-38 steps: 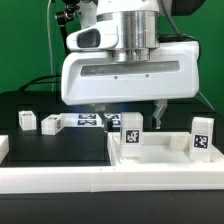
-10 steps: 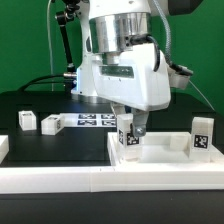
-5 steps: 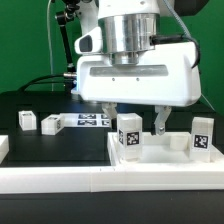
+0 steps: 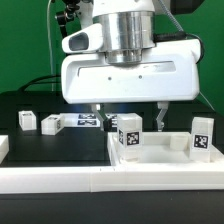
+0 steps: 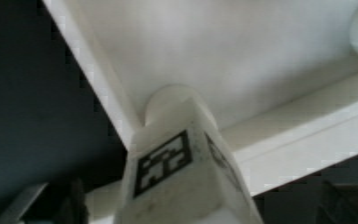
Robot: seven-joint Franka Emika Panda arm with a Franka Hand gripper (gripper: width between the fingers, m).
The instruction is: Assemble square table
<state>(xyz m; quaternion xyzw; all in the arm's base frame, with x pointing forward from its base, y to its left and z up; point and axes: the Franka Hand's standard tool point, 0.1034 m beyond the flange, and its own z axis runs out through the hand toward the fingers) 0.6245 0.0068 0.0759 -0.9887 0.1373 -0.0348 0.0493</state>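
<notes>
The square table's white slab [image 4: 160, 152] lies on the black table at the exterior view's right. One tagged white leg [image 4: 129, 135] stands upright on the slab and another leg [image 4: 203, 138] stands at its right corner. Two loose legs [image 4: 26, 121] [image 4: 51, 124] lie at the left. My gripper [image 4: 128, 116] is open, with one finger on each side of the standing leg's upper end and not touching it. In the wrist view the leg [image 5: 176, 165] with its tag fills the middle, in front of the slab [image 5: 247, 70].
The marker board [image 4: 88, 121] lies flat behind the gripper. A long white border rail [image 4: 90, 180] runs along the front edge. A small white block [image 4: 3, 147] sits at the far left.
One second ago the hand was turned at an angle with its fingers open at the standing leg's upper end. It has since turned back square and the fingers have stayed open.
</notes>
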